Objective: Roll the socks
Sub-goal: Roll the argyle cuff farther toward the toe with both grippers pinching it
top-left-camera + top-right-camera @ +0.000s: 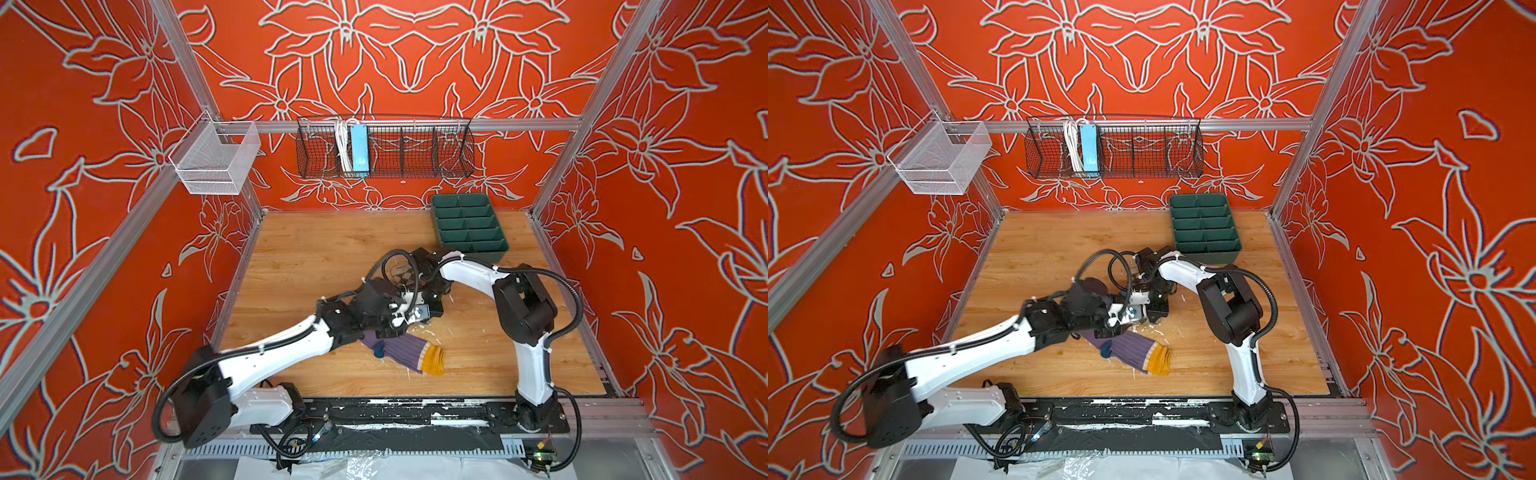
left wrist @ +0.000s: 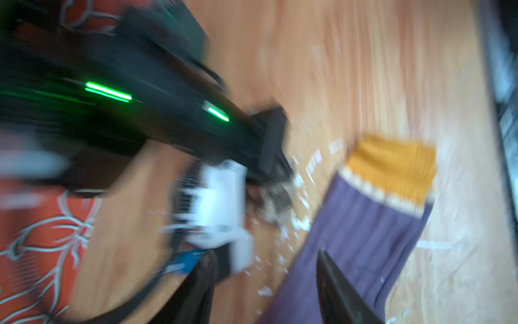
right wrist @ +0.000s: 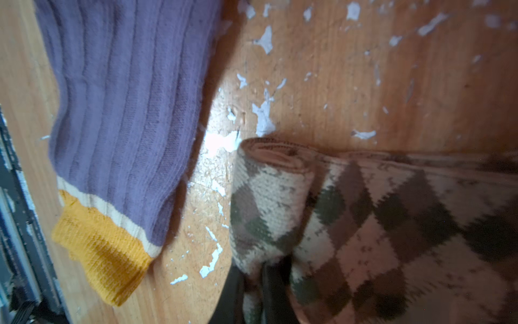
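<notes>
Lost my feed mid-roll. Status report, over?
Right gripper shut on argyle sock, partly rolled. Left gripper open over purple sock, unrolled. Grippers crowded close together.

Sock colours, both wrist views
Ribbed purple sock [image 3: 126,98], mustard cuff, cream stripe; beige sock [image 3: 364,224], brown-olive diamonds; wood-grain bench [image 1: 311,249].

You see orange-red walls [image 1: 395,62] all around, with big grey flowers drawn on them. Silver metal bars [image 1: 415,124] run along the edges. The floor of the box is a light wooden tabletop [image 1: 316,245], and little white flakes [image 3: 263,115] dot it. On the back bar hangs a black wire basket [image 1: 415,162] with a blue power strip [image 1: 359,151] and a white cable [image 1: 341,145] inside. A white mesh basket [image 1: 216,166] hangs on the left side. A dark green tray [image 1: 492,251] with many small boxes sits at the back right.
</notes>
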Robot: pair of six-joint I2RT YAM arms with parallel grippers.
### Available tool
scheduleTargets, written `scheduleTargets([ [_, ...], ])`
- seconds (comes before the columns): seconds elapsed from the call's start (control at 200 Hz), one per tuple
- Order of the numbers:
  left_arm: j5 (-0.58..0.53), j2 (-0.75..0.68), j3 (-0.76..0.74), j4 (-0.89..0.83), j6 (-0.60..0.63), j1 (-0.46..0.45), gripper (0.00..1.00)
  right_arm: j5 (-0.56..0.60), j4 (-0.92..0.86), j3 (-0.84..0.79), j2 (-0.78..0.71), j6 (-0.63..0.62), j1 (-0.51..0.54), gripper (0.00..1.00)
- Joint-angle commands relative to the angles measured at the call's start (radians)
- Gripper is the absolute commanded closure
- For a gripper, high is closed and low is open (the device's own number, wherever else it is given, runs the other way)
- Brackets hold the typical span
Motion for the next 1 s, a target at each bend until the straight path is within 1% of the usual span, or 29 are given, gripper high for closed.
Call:
scheduleTargets([
  [0.0,-0.170,0.067,-0.033,0.126,0.117,-0.038,0.44,-0.075,-0.069,-0.004,0.081,0.000,0.012,1.00],
  [0.135,-0.216,0.173,-0.020,0.202,0.118,-0.047,0.44,-0.092,-0.073,0.008,0.097,-0.002,0.004,1.00],
  [0.315,-0.266,0.289,0.012,0.241,0.130,-0.046,0.46,-0.110,-0.069,0.008,0.101,0.001,0.000,1.00],
  [0.385,-0.275,0.334,0.036,0.223,0.126,-0.047,0.47,-0.114,-0.069,0.008,0.102,0.002,-0.002,1.00],
  [0.45,-0.281,0.375,0.062,0.193,0.115,-0.047,0.51,-0.114,-0.065,0.006,0.098,0.005,-0.005,1.00],
  [0.59,-0.255,0.426,0.083,0.160,0.071,-0.046,0.56,-0.115,-0.055,0.004,0.088,0.013,-0.014,1.00],
  [0.631,-0.246,0.435,0.083,0.160,0.058,-0.047,0.60,-0.114,-0.051,0.003,0.085,0.016,-0.017,1.00],
  [0.751,-0.231,0.473,0.101,0.138,0.017,-0.047,0.82,-0.115,-0.045,0.000,0.077,0.027,-0.019,1.00],
  [0.791,-0.232,0.487,0.111,0.128,0.018,-0.047,0.88,-0.113,-0.039,-0.009,0.071,0.034,-0.019,1.00],
  [0.806,-0.234,0.494,0.116,0.123,-0.010,-0.047,0.91,-0.110,-0.036,-0.012,0.068,0.039,-0.021,1.00],
  [0.851,-0.233,0.508,0.131,0.100,-0.031,-0.044,0.97,-0.104,-0.036,-0.026,0.056,0.049,-0.021,1.00],
  [0.861,-0.232,0.511,0.135,0.095,-0.036,-0.044,0.98,-0.102,-0.012,-0.031,0.055,0.051,-0.021,1.00],
  [0.886,-0.232,0.518,0.146,0.078,-0.045,-0.042,1.00,-0.094,0.007,-0.042,0.046,0.061,-0.022,1.00],
  [0.936,-0.231,0.532,0.171,0.038,-0.073,-0.038,1.00,-0.075,0.043,-0.069,0.024,0.083,-0.026,1.00],
  [0.996,-0.205,0.540,0.198,-0.013,-0.103,-0.028,1.00,-0.057,0.089,-0.110,-0.011,0.103,-0.032,1.00],
])
